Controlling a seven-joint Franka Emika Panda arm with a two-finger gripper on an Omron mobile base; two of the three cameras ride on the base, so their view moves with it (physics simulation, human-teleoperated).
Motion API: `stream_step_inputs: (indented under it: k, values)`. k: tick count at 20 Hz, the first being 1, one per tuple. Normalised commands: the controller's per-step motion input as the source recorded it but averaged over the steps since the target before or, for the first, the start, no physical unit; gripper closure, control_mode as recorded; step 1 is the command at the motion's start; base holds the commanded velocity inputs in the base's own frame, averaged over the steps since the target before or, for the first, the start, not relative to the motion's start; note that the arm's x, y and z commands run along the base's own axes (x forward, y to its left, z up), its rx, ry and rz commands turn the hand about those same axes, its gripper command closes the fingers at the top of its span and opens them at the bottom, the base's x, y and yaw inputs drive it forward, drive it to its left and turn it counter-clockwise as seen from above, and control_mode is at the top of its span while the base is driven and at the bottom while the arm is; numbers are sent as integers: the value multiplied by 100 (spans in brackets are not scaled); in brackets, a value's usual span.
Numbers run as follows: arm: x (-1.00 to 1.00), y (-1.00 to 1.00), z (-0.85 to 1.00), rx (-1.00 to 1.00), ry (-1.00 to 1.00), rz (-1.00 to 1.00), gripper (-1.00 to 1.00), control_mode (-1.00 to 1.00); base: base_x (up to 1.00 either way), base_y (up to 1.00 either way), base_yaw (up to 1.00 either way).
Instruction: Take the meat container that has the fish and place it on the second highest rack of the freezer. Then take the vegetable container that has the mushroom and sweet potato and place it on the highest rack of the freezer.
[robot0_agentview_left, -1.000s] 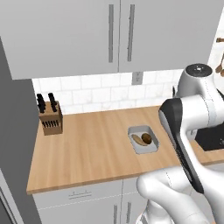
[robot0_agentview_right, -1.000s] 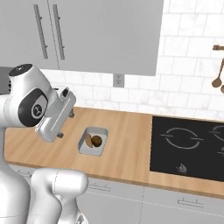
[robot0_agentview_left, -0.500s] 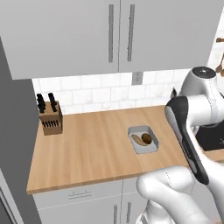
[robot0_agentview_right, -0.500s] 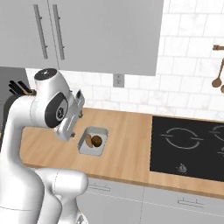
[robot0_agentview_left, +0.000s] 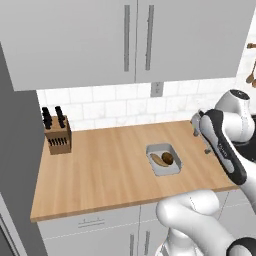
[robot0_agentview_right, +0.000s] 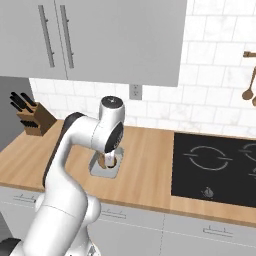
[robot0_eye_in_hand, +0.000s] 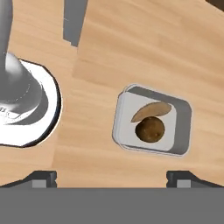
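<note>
Container: a small pale-grey rectangular tray with rounded corners and low walls (robot0_eye_in_hand: 152, 126), which sits flat on the light wooden counter (robot0_agentview_left: 100, 170), well apart from the wooden knife block (robot0_agentview_left: 57, 137) and near the black cooktop (robot0_agentview_right: 215, 165).
Contents: an elongated orange-brown sweet potato (robot0_eye_in_hand: 151, 111) and a round dark-brown mushroom (robot0_eye_in_hand: 149, 129); they touch each other and lie loose in the tray.
Gripper: the white arm's two-finger gripper (robot0_eye_in_hand: 111, 177) hangs above the counter with its dark tips spread fully apart; it holds nothing and the tray is not between the tips.
Stiffness: the tray looks rigid and thin-walled, so I judge it keeps its shape under a squeeze.
Weight: probably light; two small vegetables add little.
Slipperiness: the walls look smooth, so a weak hold may slide.
Fragility: the tray itself seems not fragile, but the mushroom can roll out if the tray tilts.
Where to hold: I think one long wall is best, one tip inside and one outside, near its middle.
Carrying: keep it level on the way to the freezer's top shelf.
</note>
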Motion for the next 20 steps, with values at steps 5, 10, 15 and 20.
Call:
stream_step_inputs:
  k: [5, 10, 15, 20]
  values:
    - [40, -17, -71, 1, -3, 20, -100, -100, 0, 0, 0]
    - [41, 0, -51, 0, 0, 21, -100, -100, 0, 0, 0]
    - [22, 0, -57, 0, 1, 22, -100, -100, 0, 0, 0]
    - [29, 14, -55, -2, 1, 14, -100, -100, 0, 0, 0]
